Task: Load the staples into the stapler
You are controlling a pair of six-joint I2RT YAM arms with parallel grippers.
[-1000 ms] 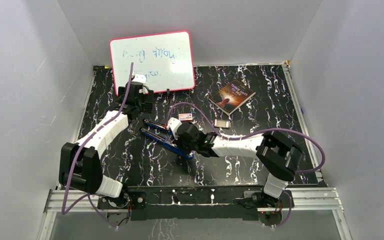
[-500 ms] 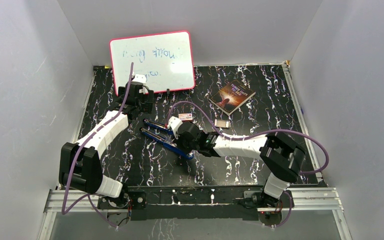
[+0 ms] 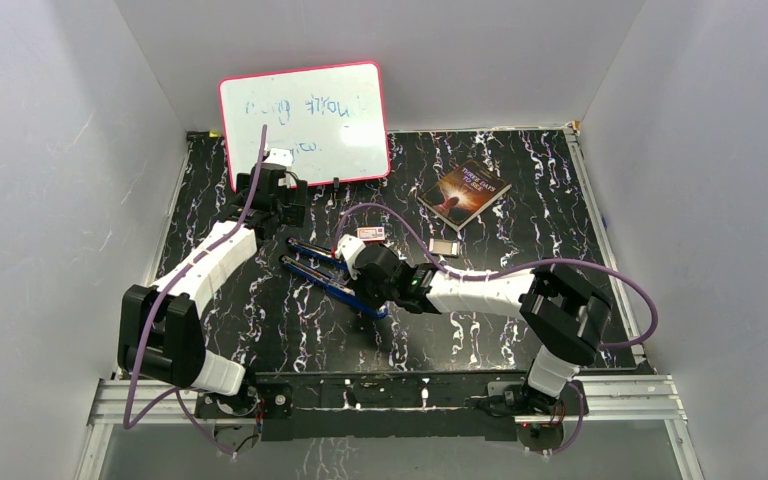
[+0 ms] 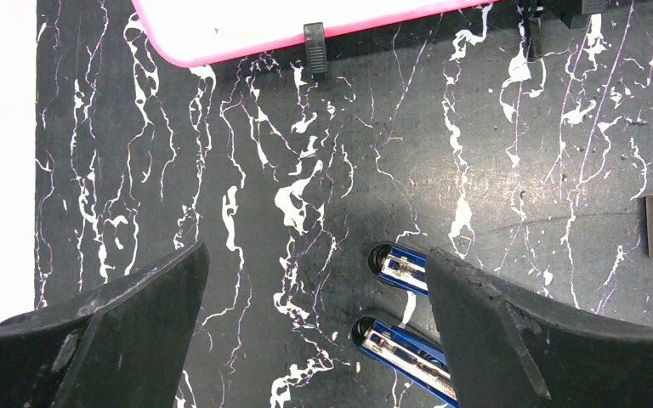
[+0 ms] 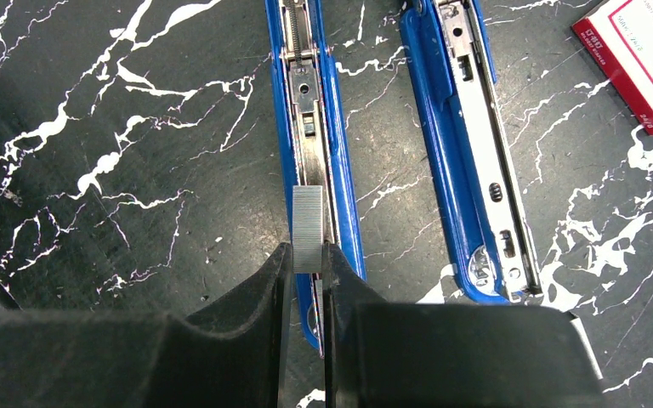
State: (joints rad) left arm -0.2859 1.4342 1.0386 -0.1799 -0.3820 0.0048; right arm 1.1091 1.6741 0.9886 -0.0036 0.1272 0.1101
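**Staples pinched right over an open stapler**

Count first: two blue staplers lying side by side on the table (image 5: 93, 127). One short strip of staples (image 5: 308, 228). One box (image 5: 638, 51), one whiteboard (image 3: 305, 122), one book (image 3: 465, 192), two grippers.

The right gripper (image 5: 307, 259) is drawn in narrow, its black fingertips nipping the near end of the staples. The strip sits over the metal channel of the left-hand blue stapler, lined up along it. Whether it touches the channel, I cannot tell.

The left gripper (image 4: 313, 280) is spread wide and carries nothing, hanging over the far tips of both staplers.

From above, the right arm hides the staples altogether; only the right wrist view shows them. The top view alone gives the book, well off to the right, and the whole whiteboard leaning at the back wall.

Textures now: the staples are a ribbed silvery-grey bar. The staplers are glossy blue shell round bright slotted steel rails. The box is white card with a pink-red label. The table is black with white marble veins
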